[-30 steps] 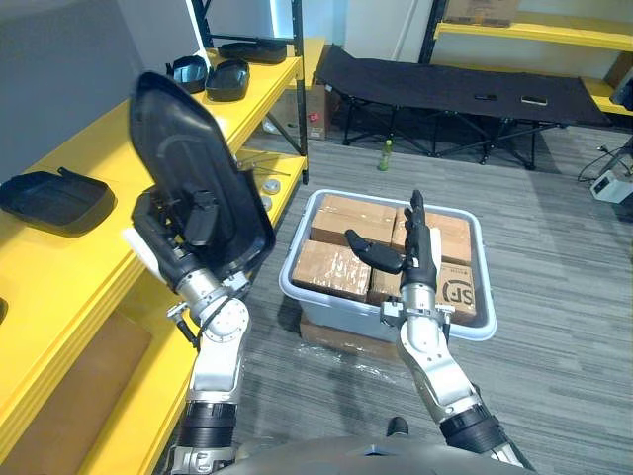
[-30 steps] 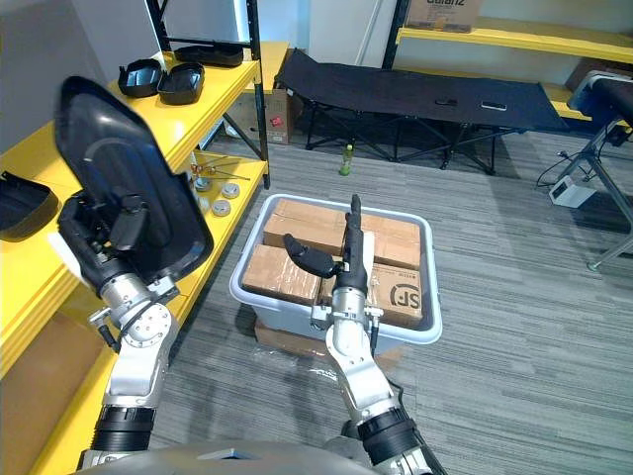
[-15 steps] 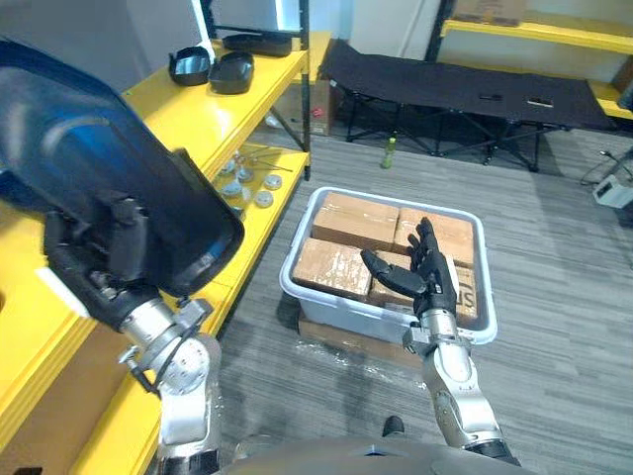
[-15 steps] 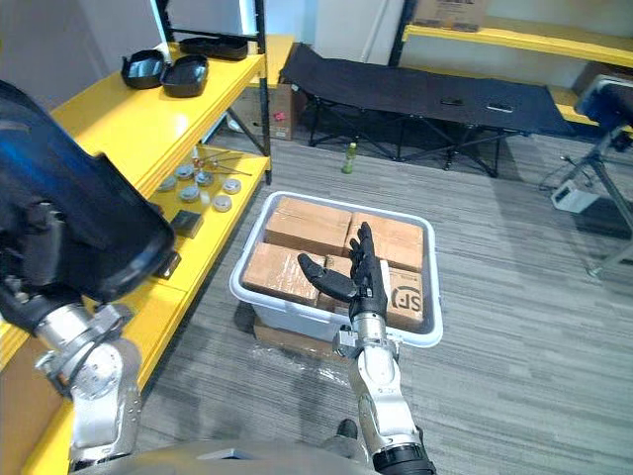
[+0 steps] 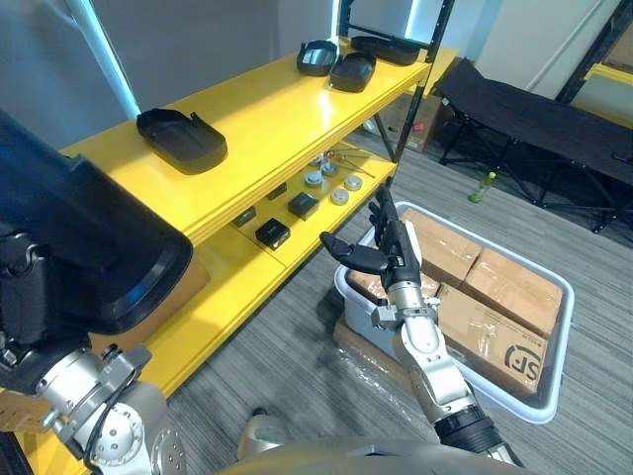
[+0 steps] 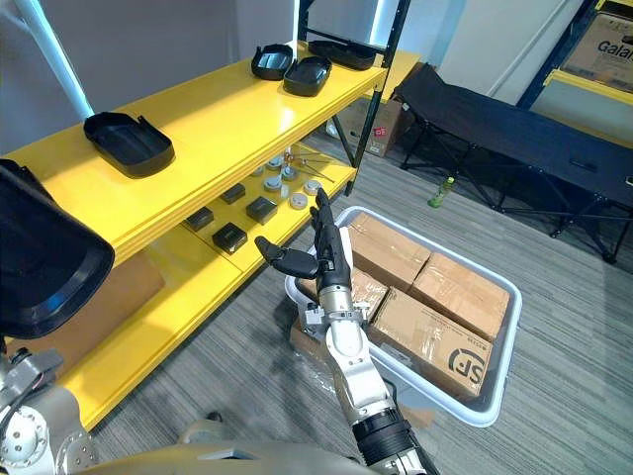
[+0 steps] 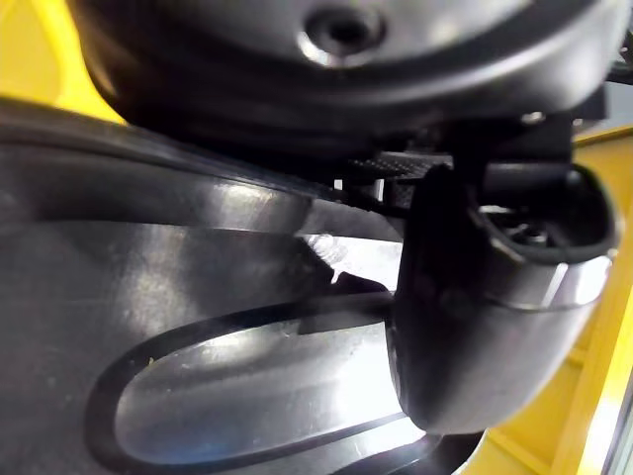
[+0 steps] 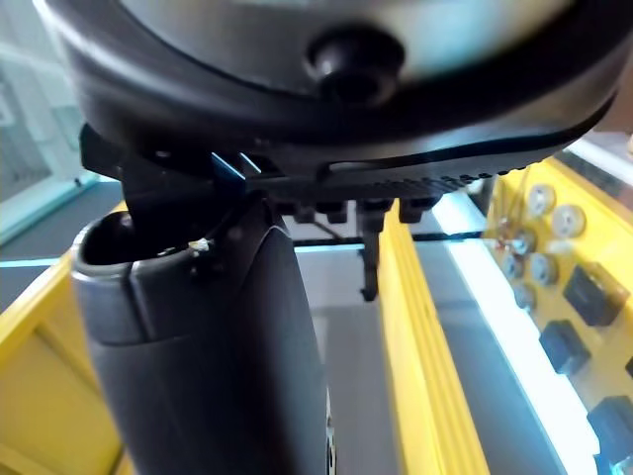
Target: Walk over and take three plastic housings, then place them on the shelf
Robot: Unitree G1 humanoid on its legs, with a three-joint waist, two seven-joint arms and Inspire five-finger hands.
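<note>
Held housing: black plastic shell (image 5: 89, 233), near left, raised beside the near end of the shelf. Its hollow side faces right. Its left end runs off the view, so I cannot tell its long axis.
Left hand: (image 7: 485, 297) thumb clamped on the shell's inner face, fingers grasping the held housing.
Right hand: (image 6: 328, 259) centre, by the bin's left rim; fingers straight and released, thumb spread, holding nothing.
Shelf: yellow (image 5: 262, 114), on the left, running from near to far.
Single housing: (image 5: 181, 139) on the top board, middle stretch.
Far housings: (image 5: 351, 71) on the top board's far end.
Lower board: small black blocks (image 5: 272, 234), round discs (image 5: 331, 183).
Bin: grey (image 5: 554, 396), right, filled with cardboard boxes (image 5: 514, 297).
Step judged: placing. Bare top board lies just far of the held housing, short of the single housing. The left hand is nearer it; the right hand is well apart.
</note>
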